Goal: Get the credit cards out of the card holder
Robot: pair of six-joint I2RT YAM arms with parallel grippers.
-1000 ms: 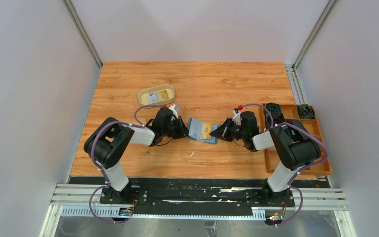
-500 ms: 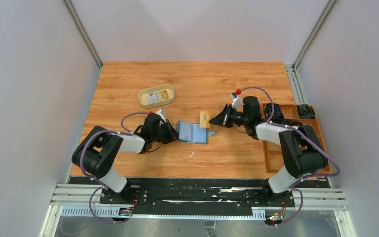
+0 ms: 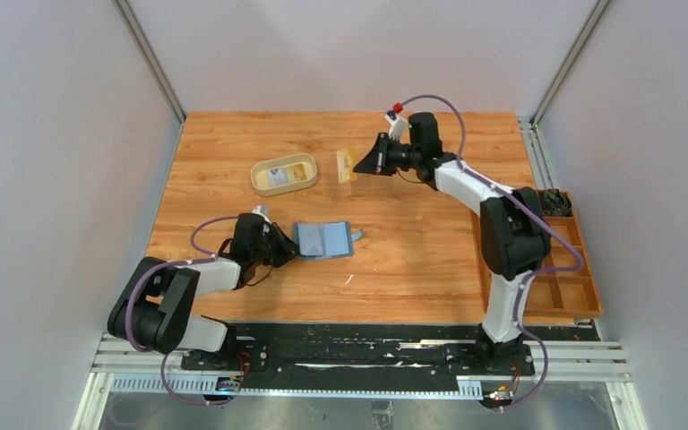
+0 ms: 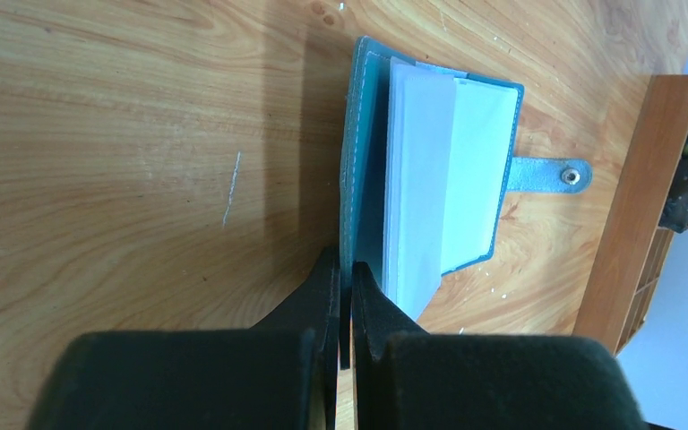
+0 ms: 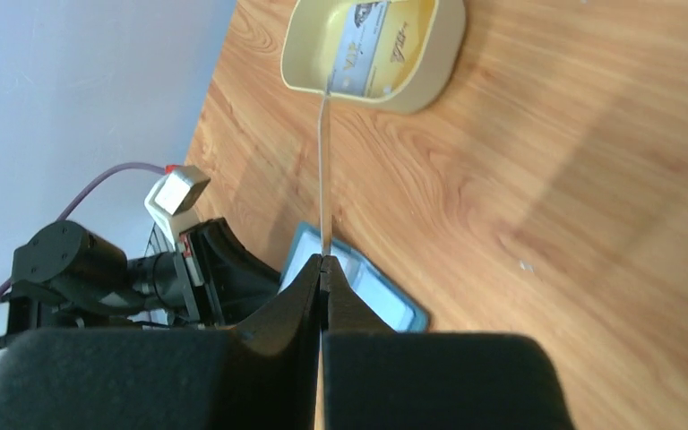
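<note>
The teal-blue card holder (image 3: 324, 239) lies open on the table, pale blue inside, its tab pointing right; it also shows in the left wrist view (image 4: 430, 170). My left gripper (image 3: 291, 248) is shut on the holder's left edge (image 4: 348, 269). My right gripper (image 3: 358, 167) is raised over the far table and shut on the yellow credit card (image 3: 347, 166), seen edge-on in the right wrist view (image 5: 324, 170). A pale whitish credit card (image 3: 278, 176) lies in the tan tray (image 3: 284, 173), also in the right wrist view (image 5: 367, 36).
A brown compartmented wooden box (image 3: 546, 260) stands at the right table edge with dark items in its far cells. Grey walls and metal rails close in the table on the left, right and far sides.
My right gripper pulled the yellow card out of the holder and carried it up and back-left toward the tan tray. My left gripper dragged the holder left and nearer.
</note>
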